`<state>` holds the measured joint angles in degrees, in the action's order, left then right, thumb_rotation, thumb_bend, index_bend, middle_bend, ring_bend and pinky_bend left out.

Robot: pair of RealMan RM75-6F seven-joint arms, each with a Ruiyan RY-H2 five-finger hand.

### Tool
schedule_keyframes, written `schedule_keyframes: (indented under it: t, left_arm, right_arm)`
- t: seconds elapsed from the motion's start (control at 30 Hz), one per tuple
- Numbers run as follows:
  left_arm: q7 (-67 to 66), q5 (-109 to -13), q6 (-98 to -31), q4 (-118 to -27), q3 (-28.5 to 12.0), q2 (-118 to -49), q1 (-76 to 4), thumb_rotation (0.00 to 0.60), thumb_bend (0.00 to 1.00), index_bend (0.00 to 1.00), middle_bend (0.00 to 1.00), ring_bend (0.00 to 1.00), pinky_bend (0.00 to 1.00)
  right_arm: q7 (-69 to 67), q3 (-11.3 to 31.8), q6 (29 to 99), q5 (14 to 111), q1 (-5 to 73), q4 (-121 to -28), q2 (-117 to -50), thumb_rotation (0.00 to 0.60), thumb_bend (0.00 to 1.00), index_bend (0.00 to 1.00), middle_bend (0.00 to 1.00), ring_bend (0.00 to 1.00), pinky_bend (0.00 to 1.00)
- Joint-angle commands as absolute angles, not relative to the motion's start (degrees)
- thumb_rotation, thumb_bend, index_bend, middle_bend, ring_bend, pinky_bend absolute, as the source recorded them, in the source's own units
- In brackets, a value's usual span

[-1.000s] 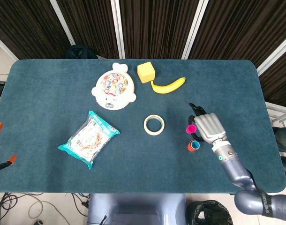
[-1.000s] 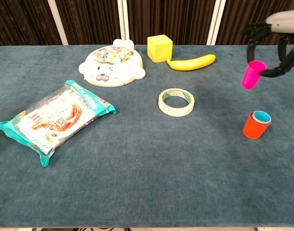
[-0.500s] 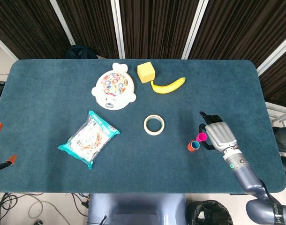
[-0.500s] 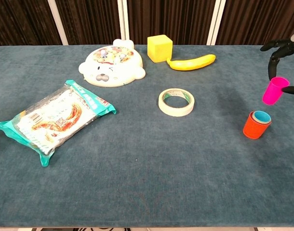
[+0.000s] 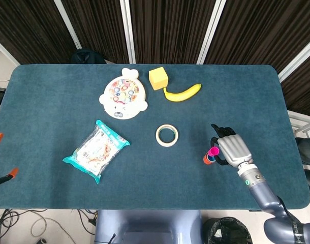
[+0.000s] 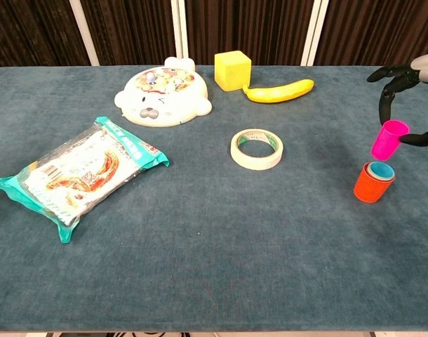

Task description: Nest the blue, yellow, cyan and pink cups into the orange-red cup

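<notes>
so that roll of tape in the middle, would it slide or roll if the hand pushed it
The roll of tape lies flat on its side on the cloth-covered table, so it would probably slide rather than roll. The cloth looks fuzzy, so it may drag a little. It looks stiff and light, with an open centre, and a low nudge seems unlikely to tip it onto its edge.
</notes>
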<state>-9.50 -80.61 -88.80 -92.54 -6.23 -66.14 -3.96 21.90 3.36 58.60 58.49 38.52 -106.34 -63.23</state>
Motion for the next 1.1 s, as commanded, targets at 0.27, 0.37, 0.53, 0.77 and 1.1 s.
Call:
schedule_keyframes:
  t: [0.27,0.37,0.53,0.77,1.1]
  left_arm:
    - [-9.6,-80.7,-88.8,-92.5,-6.2,-66.2,-4.0,0.600,0.13,0.07,0.02,0.00,0.00]
    - [-9.8,-80.8,-88.8,-92.5,-6.1,-66.3,-4.0,0.600,0.13,0.07,0.02,0.00,0.00]
    - [-10.2,-80.9,-88.7,-92.5,-6.0,-66.4,-4.0,0.600,0.13,0.07,0.02,0.00,0.00]
    - [-10.5,-80.8,-88.7,-92.4,-6.0,-66.6,-4.1,0.600,0.13,0.07,0.02,0.00,0.00]
    - [-10.6,-80.9,-88.7,-92.4,-6.0,-66.6,-4.1,0.600,0.13,0.07,0.02,0.00,0.00]
  right_arm:
    - [22.9,3.4,58.3,57.4,38.4,-105.9,-64.0,0.600,0.47,0.53,0.03,0.13,0.13]
    - [22.9,3.3,58.2,57.4,38.3,-106.0,-64.0,0.600,0.47,0.53,0.03,0.13,0.13]
    - [22.8,3.0,57.7,57.6,38.0,-105.8,-64.2,0.600,0.47,0.53,0.03,0.13,0.13]
    - [22.6,2.9,57.5,57.8,37.7,-105.0,-64.6,0.600,0.47,0.53,0.03,0.13,0.13]
    - [22.6,2.8,56.8,57.5,37.6,-104.2,-65.2,0.600,0.47,0.53,0.03,0.13,0.13]
